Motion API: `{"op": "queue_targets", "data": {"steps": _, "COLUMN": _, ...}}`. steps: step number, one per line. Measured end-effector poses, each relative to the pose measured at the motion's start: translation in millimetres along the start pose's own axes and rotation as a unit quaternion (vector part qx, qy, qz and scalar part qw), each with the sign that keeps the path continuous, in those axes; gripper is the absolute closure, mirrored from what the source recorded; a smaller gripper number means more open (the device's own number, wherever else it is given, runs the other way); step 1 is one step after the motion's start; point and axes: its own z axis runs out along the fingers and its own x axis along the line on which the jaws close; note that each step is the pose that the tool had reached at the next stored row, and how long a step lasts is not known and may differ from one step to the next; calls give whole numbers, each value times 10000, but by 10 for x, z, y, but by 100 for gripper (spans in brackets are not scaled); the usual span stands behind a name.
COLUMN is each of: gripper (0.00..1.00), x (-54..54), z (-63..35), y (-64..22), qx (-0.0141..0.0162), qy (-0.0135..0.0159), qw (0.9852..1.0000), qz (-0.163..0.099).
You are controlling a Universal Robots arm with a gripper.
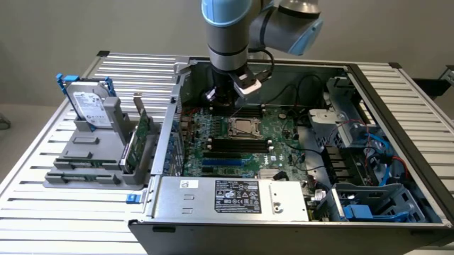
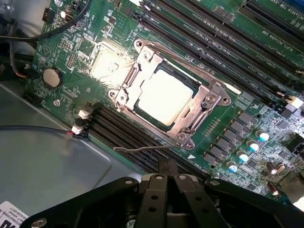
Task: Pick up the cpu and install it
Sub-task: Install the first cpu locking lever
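The cpu (image 2: 164,95) is a small square chip with a pale silver top. It lies flat in the metal socket frame (image 2: 209,102) on the green motherboard (image 2: 266,118). In the exterior view the cpu (image 1: 246,127) sits mid-board inside the open computer case (image 1: 397,95). My gripper (image 2: 167,165) hangs just above the board beside the socket, fingers pressed together with nothing between them. Seen from outside, the gripper (image 1: 225,108) reaches down into the case, just behind the socket. A thin socket lever (image 2: 142,149) lies close to the fingertips.
On the exterior view's left, a grey holder (image 1: 85,170) carries an upright silver hard drive (image 1: 92,103) and a green card (image 1: 142,135). A power supply (image 1: 230,196) fills the case front. Cables and blue drive bays (image 1: 376,202) crowd the right. Black memory slots (image 2: 228,42) flank the socket.
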Motion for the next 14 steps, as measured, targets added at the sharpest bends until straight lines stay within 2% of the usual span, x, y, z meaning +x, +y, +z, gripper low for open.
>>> {"op": "queue_targets", "data": {"steps": 4, "gripper": 89, "x": 0, "z": 48, "y": -6, "qx": -32, "qy": -19, "qw": 10000, "qz": -1}}
{"op": "queue_targets", "data": {"steps": 14, "gripper": 89, "x": 10, "z": 128, "y": -24, "qx": -195, "qy": -119, "qw": 9997, "qz": -10}}
